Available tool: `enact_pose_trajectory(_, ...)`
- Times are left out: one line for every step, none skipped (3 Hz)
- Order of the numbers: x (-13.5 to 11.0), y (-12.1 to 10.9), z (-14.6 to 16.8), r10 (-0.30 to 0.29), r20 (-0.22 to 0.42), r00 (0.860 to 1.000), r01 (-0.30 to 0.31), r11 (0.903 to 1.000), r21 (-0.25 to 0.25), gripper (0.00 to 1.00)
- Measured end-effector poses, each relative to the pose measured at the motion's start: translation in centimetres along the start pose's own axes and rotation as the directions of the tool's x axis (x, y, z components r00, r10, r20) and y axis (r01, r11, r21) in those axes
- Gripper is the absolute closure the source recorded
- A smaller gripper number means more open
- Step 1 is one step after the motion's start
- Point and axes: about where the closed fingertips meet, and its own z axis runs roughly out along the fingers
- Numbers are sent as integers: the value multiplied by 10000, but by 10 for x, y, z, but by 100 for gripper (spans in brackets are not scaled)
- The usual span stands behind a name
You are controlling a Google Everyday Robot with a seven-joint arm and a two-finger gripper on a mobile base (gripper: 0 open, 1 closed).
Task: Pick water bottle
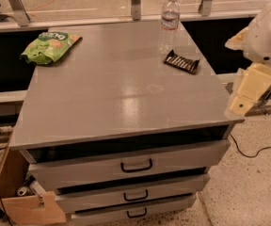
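The water bottle (170, 21) is clear with a white cap and a pale label band. It stands upright near the back right of the grey cabinet top (121, 88). My gripper (243, 100) is a cream part hanging from the white arm (267, 32) at the right. It sits beside the cabinet's front right corner, well in front of and to the right of the bottle, and holds nothing that I can see.
A dark snack bar (181, 61) lies just in front and to the right of the bottle. A green chip bag (48, 46) lies at the back left. Several drawers (135, 166) are below, with a cardboard box (22, 201) at the lower left. A railing (135, 4) runs behind.
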Motion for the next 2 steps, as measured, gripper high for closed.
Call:
enact_pose_trajectory(-16,-46,41,-38,733,9973,18,9997,261,0)
enact_pose_trajectory(-39,-92,78,-111,1662,9860,17,9984,564,0)
